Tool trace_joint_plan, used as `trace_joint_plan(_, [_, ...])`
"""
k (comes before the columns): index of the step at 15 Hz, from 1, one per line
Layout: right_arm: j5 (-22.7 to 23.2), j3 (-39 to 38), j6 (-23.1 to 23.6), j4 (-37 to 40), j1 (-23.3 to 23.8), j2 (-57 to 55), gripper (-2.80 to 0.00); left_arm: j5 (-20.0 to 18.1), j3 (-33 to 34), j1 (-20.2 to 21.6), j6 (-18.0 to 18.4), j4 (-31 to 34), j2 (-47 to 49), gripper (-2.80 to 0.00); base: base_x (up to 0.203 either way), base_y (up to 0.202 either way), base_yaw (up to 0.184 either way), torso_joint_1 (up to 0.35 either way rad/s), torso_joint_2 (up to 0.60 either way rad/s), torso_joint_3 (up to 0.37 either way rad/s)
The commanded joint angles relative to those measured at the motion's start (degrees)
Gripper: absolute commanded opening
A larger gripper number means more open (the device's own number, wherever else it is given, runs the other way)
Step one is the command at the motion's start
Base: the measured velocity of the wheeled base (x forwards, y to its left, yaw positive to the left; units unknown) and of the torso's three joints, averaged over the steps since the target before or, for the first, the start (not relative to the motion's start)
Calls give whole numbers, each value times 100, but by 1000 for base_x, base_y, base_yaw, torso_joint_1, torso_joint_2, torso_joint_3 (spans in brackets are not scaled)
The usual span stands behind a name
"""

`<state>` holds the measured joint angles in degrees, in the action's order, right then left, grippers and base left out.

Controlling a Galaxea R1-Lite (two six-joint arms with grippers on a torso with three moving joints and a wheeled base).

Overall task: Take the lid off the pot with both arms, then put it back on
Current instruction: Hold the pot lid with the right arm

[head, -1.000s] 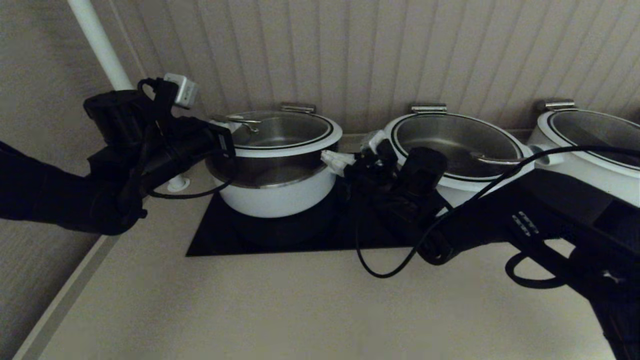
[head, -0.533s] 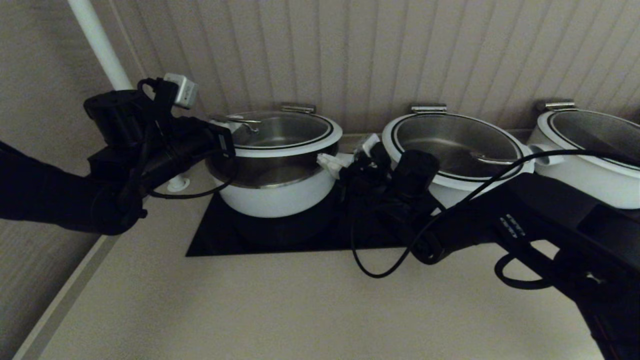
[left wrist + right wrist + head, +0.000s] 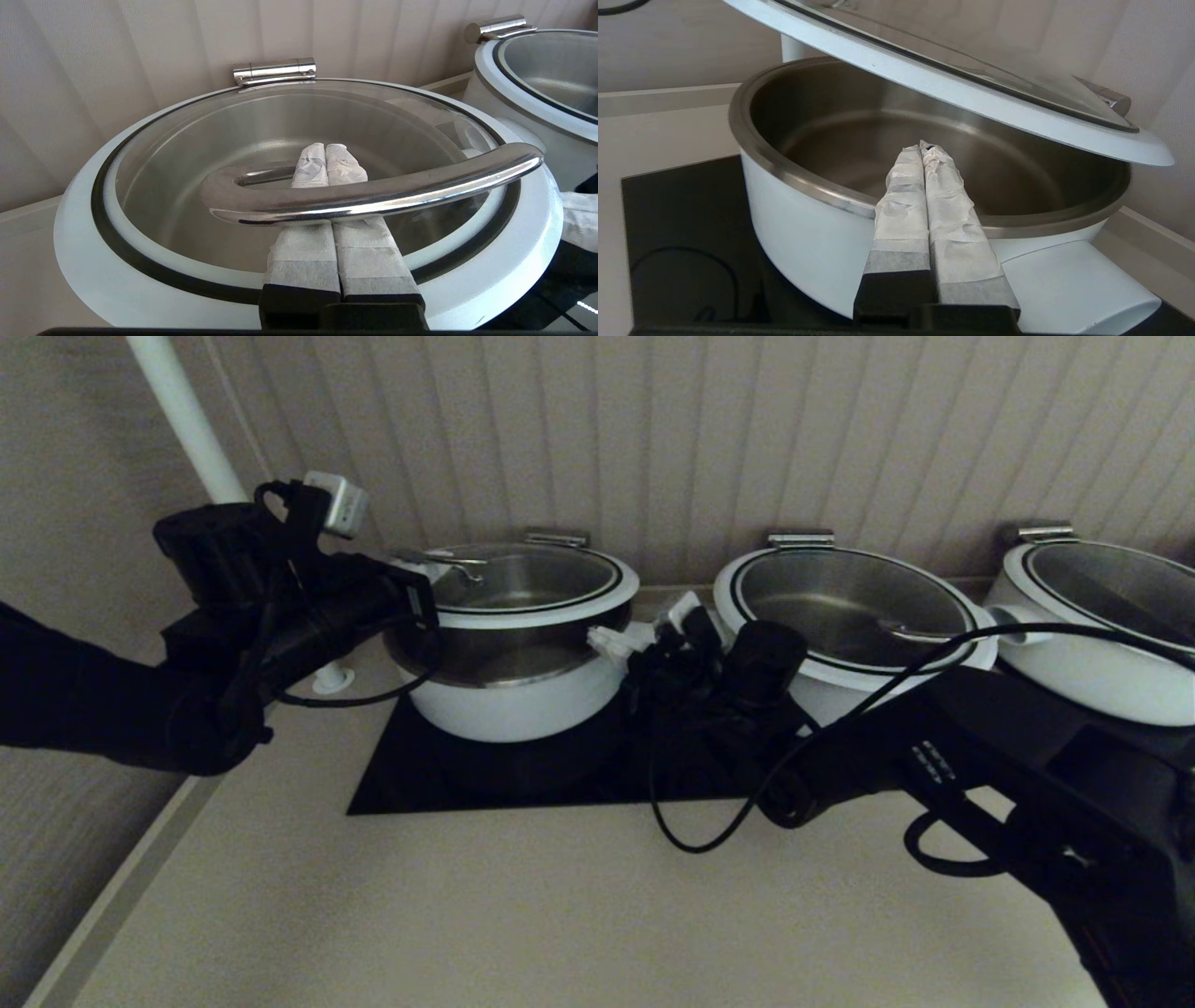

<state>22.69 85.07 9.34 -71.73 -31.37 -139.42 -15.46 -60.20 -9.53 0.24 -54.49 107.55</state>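
The pot (image 3: pixel 523 705) stands on a black plate at the back left. Its lid (image 3: pixel 560 605) is raised and tilted, front edge up, above the steel rim. My left gripper (image 3: pixel 431 569) is shut, and its taped fingers (image 3: pixel 303 242) are slid under the lid's steel loop handle (image 3: pixel 373 191). My right gripper (image 3: pixel 605 637) is shut at the pot's right side, beside the white side handle (image 3: pixel 1073 284). Its fingertips (image 3: pixel 934 158) reach over the pot's steel rim (image 3: pixel 794 172), below the raised lid (image 3: pixel 971 98).
Two like pots (image 3: pixel 850 607) (image 3: pixel 1102 616) stand to the right along the ribbed wall. The black plate (image 3: pixel 420 784) lies under the left pot. A white pipe (image 3: pixel 187 420) rises at the far left. The counter's edge (image 3: pixel 121 887) runs down the left.
My right arm has moved left, bringing its shut fingers closer to the pot's right side. The left gripper and the raised lid have hardly moved.
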Motion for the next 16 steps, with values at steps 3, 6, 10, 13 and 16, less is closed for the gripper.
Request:
trace_joint_plan(3, [16,437,7,122,-1,-196,-280,-10,-27,4,2,-35,-23,-280,0,0,0,0,0,0])
trace_joint_plan(6, [16,818,7,363,2,-321,-280,-10,-27,4,2,-35,-14,-280,0,0,0,0,0,0])
trace_joint_plan(10, [16,1016,7,454,-1,-348,-280,-10,-22,4,2,-35,-23,-280,0,0,0,0,0,0])
trace_joint_plan(13, [12,1271,7,590,-1,-349,-280,-10,-27,-4,2,-44,-23,-280,0,0,0,0,0,0])
trace_joint_plan(16, [-23,1543,7,775,-1,-349,-280,-1,-1,4,11,-37,-83,-280,0,0,0,0,0,0])
